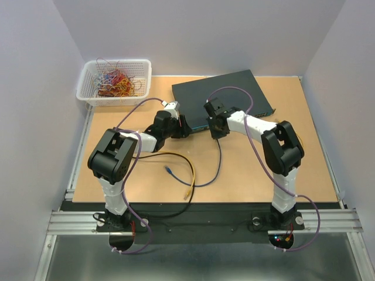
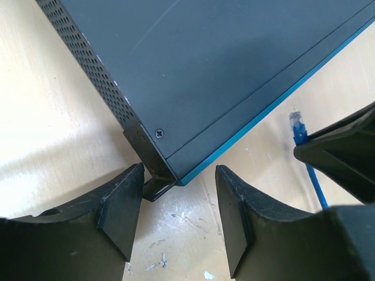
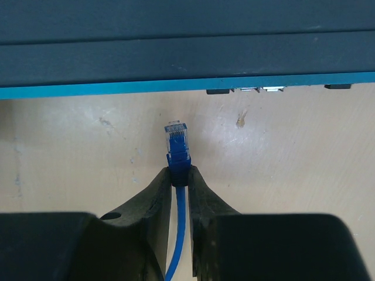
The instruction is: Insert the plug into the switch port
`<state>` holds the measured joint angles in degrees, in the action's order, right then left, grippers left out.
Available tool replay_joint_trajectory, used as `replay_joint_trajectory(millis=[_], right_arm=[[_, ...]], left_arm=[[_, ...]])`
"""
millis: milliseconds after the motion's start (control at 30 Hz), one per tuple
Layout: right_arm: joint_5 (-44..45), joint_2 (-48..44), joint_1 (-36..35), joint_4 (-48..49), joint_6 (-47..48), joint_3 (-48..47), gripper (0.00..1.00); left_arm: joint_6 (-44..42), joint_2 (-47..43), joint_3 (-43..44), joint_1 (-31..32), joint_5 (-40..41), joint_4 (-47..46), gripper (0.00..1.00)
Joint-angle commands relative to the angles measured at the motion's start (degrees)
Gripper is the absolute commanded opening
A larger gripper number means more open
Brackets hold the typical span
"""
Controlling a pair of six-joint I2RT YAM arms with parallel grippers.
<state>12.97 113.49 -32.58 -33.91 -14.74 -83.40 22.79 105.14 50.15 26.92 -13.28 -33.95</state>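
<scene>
The switch (image 1: 225, 93) is a flat dark box with a teal front edge (image 3: 176, 88) at the back of the table. Some of its ports (image 3: 252, 89) show under that edge, to the right of the plug. The blue plug (image 3: 177, 140) points at the front edge, a short gap away. My right gripper (image 3: 179, 175) is shut on the plug's boot, and the blue cable trails back between the fingers. My left gripper (image 2: 179, 178) stands open around the switch's near left corner and its mounting bracket (image 2: 153, 186). The plug (image 2: 297, 126) also shows at the right of the left wrist view.
A white basket (image 1: 114, 82) of coloured cables stands at the back left. On the table in front of the arms lie a yellow cable (image 1: 186, 170) and a loose blue plug (image 1: 170, 171). The dark cable from the right gripper loops down to mid-table (image 1: 218, 167).
</scene>
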Motion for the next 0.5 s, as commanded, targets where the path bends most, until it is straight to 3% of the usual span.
replay_joint_trajectory(millis=[0,467], right_arm=[[0.3,2.0,0.4,1.2,0.6,-1.4,0.00],[1.8,9.5,2.1,-0.2,1.3,-9.7,0.00]], left_arm=[[-0.5,-3.0,-0.8,0.5,-1.1,2.5,0.61],[-1.4,-5.6,-1.8,0.5,1.9,3.5,0.59]])
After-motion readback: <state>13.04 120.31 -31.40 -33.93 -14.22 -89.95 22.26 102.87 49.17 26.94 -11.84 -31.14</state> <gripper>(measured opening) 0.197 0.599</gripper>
